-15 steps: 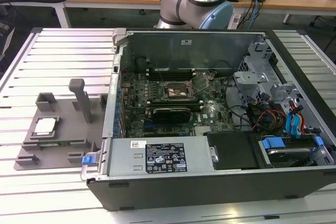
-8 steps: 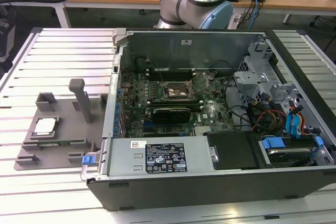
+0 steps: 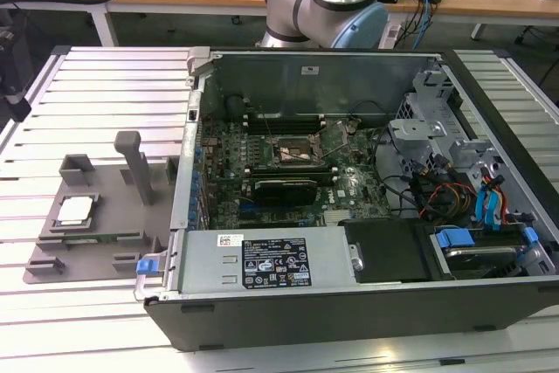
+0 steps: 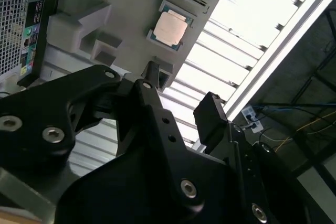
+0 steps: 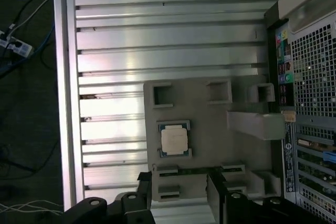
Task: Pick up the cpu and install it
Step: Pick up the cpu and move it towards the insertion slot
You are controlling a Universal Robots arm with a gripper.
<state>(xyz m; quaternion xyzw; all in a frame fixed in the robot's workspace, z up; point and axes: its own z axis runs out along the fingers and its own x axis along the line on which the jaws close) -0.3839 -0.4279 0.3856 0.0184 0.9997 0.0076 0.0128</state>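
Exterior view first: the cpu (image 3: 74,210) is parked in a pocket of the grey tray (image 3: 105,198) on the slatted counter (image 3: 113,85), toward the exterior view's left. The tray is set just beside the opened case (image 3: 288,264), and the cpu is well apart from the socket (image 3: 295,153) on the board inside.

Second wrist view: the pincer (image 4: 181,87) is part open with nothing pinched, and the cpu (image 4: 171,28) is left flat in the tray (image 4: 126,3), untouched.

First wrist view: the cpu (image 5: 174,140) is shown shiny side up, framed by its pocket. The pincer (image 5: 179,182) is held apart over the tray (image 5: 210,145) edge, near the cpu but clear of it.
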